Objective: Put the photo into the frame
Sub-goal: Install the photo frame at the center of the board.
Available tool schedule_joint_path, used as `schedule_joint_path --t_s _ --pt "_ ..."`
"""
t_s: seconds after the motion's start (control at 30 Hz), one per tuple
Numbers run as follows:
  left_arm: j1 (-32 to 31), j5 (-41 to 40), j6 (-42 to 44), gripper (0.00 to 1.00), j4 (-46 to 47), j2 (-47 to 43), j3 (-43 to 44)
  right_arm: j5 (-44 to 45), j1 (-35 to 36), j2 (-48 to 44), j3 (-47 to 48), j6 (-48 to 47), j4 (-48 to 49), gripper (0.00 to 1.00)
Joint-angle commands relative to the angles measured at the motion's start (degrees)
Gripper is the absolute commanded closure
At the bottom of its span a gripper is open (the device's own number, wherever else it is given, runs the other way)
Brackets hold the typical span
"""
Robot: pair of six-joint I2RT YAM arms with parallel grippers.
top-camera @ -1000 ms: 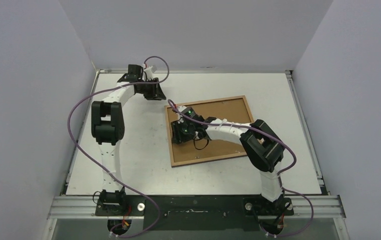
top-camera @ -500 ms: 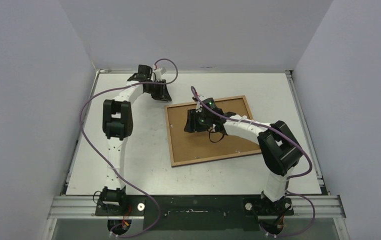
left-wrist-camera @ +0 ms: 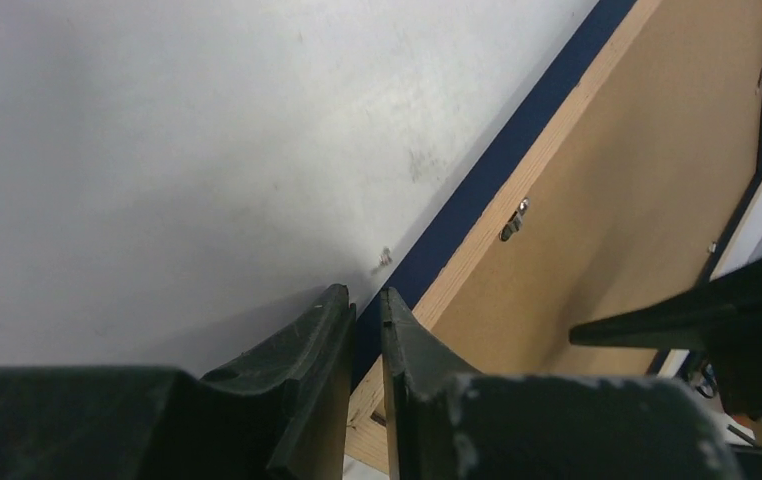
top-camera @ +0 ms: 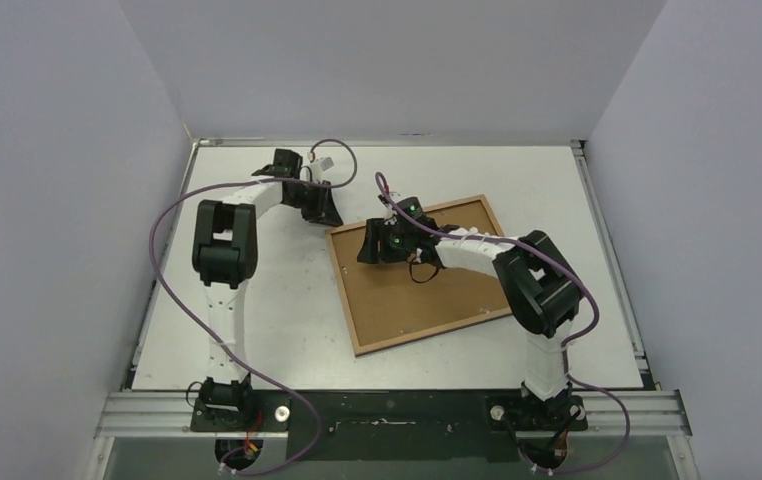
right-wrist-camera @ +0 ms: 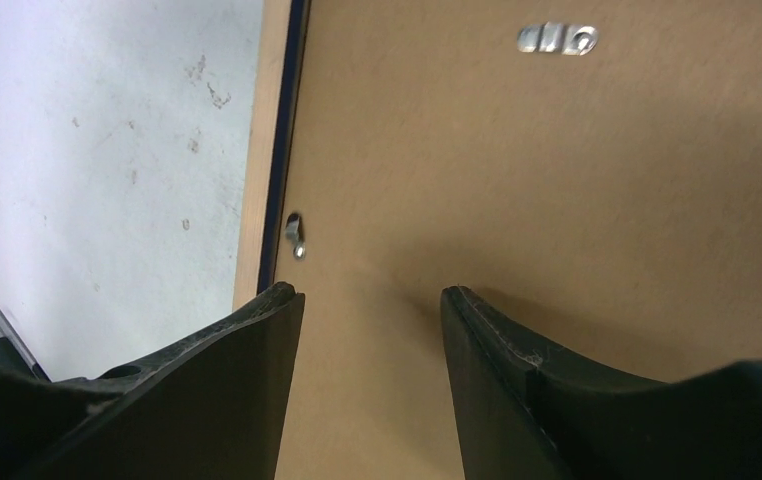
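Note:
The frame (top-camera: 349,290) lies back-up and skewed in the middle of the table, its brown backing board (top-camera: 427,295) facing up. In the left wrist view its navy rim (left-wrist-camera: 497,165) runs between my fingers. My left gripper (top-camera: 322,212) (left-wrist-camera: 367,300) sits at the frame's far left corner, jaws nearly together, pinching the rim. My right gripper (top-camera: 372,245) (right-wrist-camera: 372,300) hovers open over the backing board (right-wrist-camera: 557,200) near its left edge, holding nothing. The photo is out of view.
Small metal turn clips (right-wrist-camera: 295,235) (left-wrist-camera: 514,218) sit along the frame's inner edge, and a metal hanger (right-wrist-camera: 557,39) lies on the board. Grey walls close in the white table (top-camera: 257,330) on three sides. A rail runs along the right edge (top-camera: 607,250).
The frame has turned on the table, its left end swinging nearer. My left gripper came down onto its far left corner and closed. My right gripper moved toward the back and slightly right and opened wider.

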Motion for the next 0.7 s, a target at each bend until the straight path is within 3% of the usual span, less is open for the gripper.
schedule_joint_path --t_s 0.0,0.2,0.33,0.37,0.4,0.43,0.57,0.67 --pt "-0.12 2.50 0.89 0.84 1.64 -6.33 -7.11 -2.31 0.35 1.28 2.01 0.51 3.89 0.46" --pt "3.15 1.00 0.36 0.74 0.38 -7.14 -4.29 -0.57 0.65 1.70 4.02 -2.22 0.36 0.46" --pt "6.18 0.20 1.76 0.71 -2.68 -9.76 -0.99 14.62 5.28 -4.28 5.60 -14.27 -5.97 0.42" --pt "6.85 -0.63 2.85 0.69 -4.18 -10.85 -0.13 18.14 6.49 -6.62 4.47 -16.94 -5.13 0.31" --pt "7.42 -1.61 4.51 0.67 -5.67 -12.33 0.50 19.43 6.69 -8.50 2.98 -17.70 -3.18 0.05" --pt "7.91 -2.76 6.41 0.64 -6.49 -14.25 0.70 18.80 5.60 -9.85 1.58 -15.82 -1.42 0.09" --pt "10.24 -4.49 11.45 0.42 -3.74 -23.52 -2.85 4.21 -3.66 -9.26 1.11 -2.22 1.32 0.10" --pt "10.96 -6.00 15.26 0.36 -2.66 -29.15 -5.29 8.08 -3.99 -10.87 1.24 -3.83 -0.27 0.10"
